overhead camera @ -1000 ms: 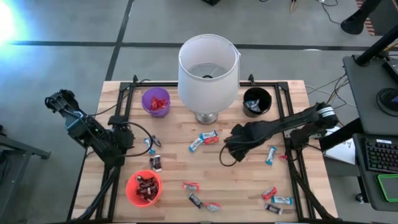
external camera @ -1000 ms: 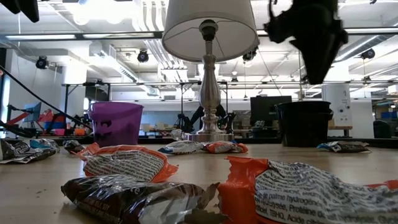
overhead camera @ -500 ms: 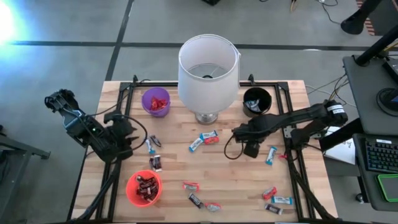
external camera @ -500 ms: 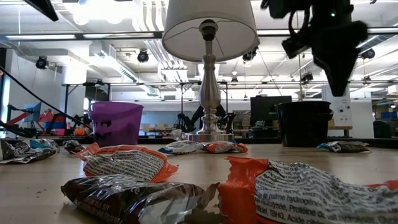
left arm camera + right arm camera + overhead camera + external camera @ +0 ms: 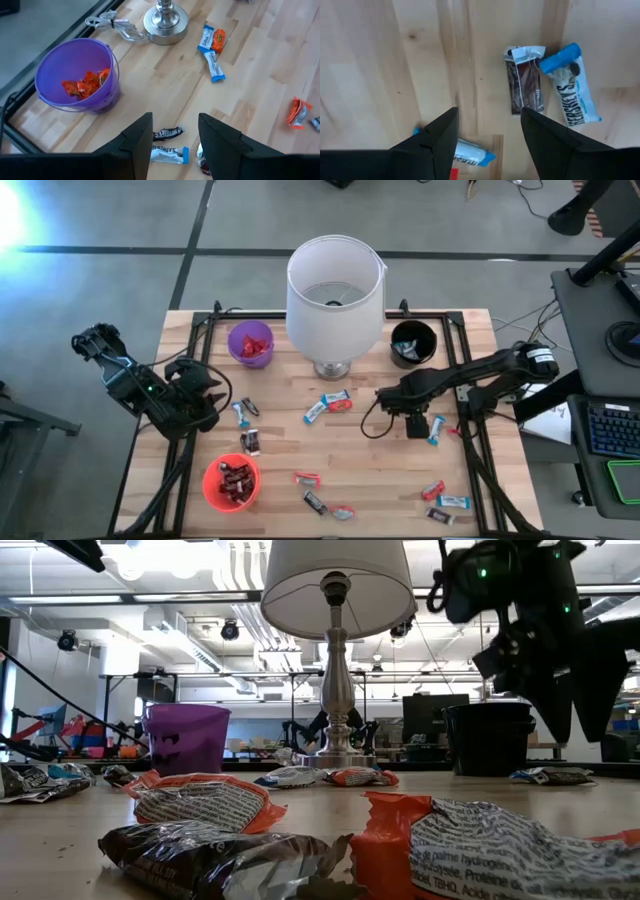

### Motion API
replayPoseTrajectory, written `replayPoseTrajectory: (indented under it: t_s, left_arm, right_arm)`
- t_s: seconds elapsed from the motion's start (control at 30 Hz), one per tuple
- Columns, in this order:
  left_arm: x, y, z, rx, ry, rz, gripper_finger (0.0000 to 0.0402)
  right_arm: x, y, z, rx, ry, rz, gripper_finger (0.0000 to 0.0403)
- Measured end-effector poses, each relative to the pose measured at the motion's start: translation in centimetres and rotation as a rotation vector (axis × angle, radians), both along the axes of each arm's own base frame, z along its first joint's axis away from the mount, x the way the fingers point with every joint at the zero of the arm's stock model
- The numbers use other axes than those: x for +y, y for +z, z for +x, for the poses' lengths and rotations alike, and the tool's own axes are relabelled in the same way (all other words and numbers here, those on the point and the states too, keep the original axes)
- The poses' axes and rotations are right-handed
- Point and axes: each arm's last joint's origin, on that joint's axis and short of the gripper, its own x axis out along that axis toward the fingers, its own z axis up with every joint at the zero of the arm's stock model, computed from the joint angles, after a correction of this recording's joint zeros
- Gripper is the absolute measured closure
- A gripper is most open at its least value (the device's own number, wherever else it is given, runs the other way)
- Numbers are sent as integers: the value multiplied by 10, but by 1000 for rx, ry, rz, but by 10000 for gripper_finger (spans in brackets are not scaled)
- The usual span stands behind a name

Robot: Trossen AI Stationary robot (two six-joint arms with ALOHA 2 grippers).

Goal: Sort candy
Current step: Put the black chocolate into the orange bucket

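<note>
1. Since a second ago the right gripper [image 5: 417,423] has swung from mid-table toward the right side and now hangs over the light wooden table [image 5: 370,480], its fingers spread apart and empty, just beside a blue-and-white wrapped candy bar [image 5: 436,429].
2. Meanwhile the left gripper [image 5: 203,387] has shifted slightly toward the purple plastic cup [image 5: 250,343]; its fingers [image 5: 140,137] stand apart with nothing between them, above a small blue-and-white bar [image 5: 169,154] and a dark-wrapped bar [image 5: 168,133].
3. The right wrist view shows a dark brown wrapped bar [image 5: 524,86] lying touching a blue-and-white Hershey's bar [image 5: 569,90]; another blue-and-white bar [image 5: 465,153] sits close under the fingers [image 5: 438,135].
4. Judging by this, the step is picking one bar. Choose one wrapper, centre the spread fingers across its narrow width, and come straight down.
5. Because the brown and blue bars touch, a sloppy descent could pinch both; favour the outer edge.
6. Other candies lie scattered around the white-shaded lamp [image 5: 335,290]; the black cup [image 5: 413,343] and red cup [image 5: 231,483] are likely destinations.
</note>
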Motion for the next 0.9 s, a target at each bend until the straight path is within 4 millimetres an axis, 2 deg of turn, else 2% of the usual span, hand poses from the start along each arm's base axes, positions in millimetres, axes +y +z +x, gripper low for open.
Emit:
replayPoseTrajectory:
  t_s: [0.3, 0.63, 0.9]
  left_arm:
    - [-2, -1, 3, -20, 37, 1, 261]
    - [-4, -2, 5, -11, 37, 10, 261]
    - [-3, -2, 5, -9, 37, 12, 261]
  right_arm:
    - [-17, -21, -5, -26, -25, -5, 197]
    - [-37, -28, -11, -7, -92, -23, 197]
    - [-42, -33, -14, -15, -118, 4, 197]
